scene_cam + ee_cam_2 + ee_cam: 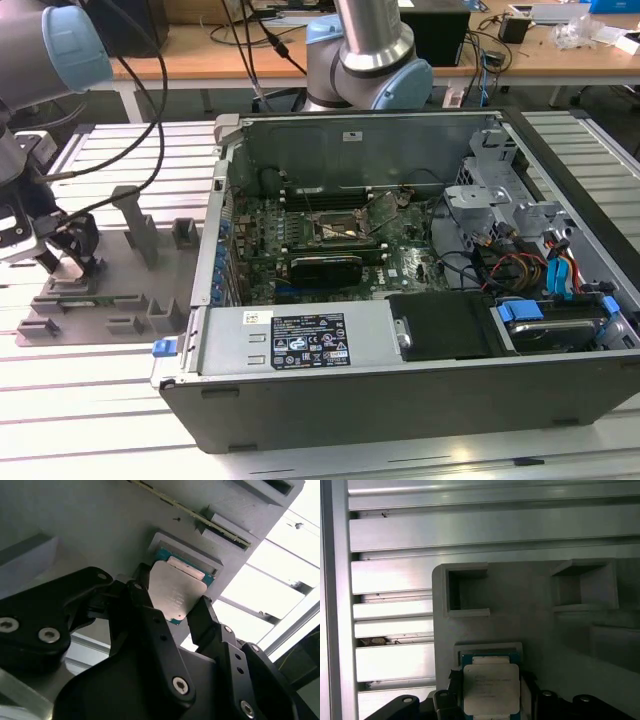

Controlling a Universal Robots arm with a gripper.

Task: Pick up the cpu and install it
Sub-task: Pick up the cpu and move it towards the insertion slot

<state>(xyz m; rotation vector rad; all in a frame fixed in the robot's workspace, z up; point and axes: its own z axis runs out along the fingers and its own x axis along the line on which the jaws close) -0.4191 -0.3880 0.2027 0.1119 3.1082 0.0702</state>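
Just over grey holder tray point(530, 615), end effector point(170, 605) pinching cpu point(491, 687) edges, square pockets point(467, 592) nearby

Count: 1 cpu point(491, 689), 1 end effector point(170, 599), 1 grey fixture tray point(535, 635) with 2 square pockets point(467, 592) in the first wrist view, 1 open computer case point(400, 392), 1 expansion card point(325, 268), 1 worktop point(90, 425).
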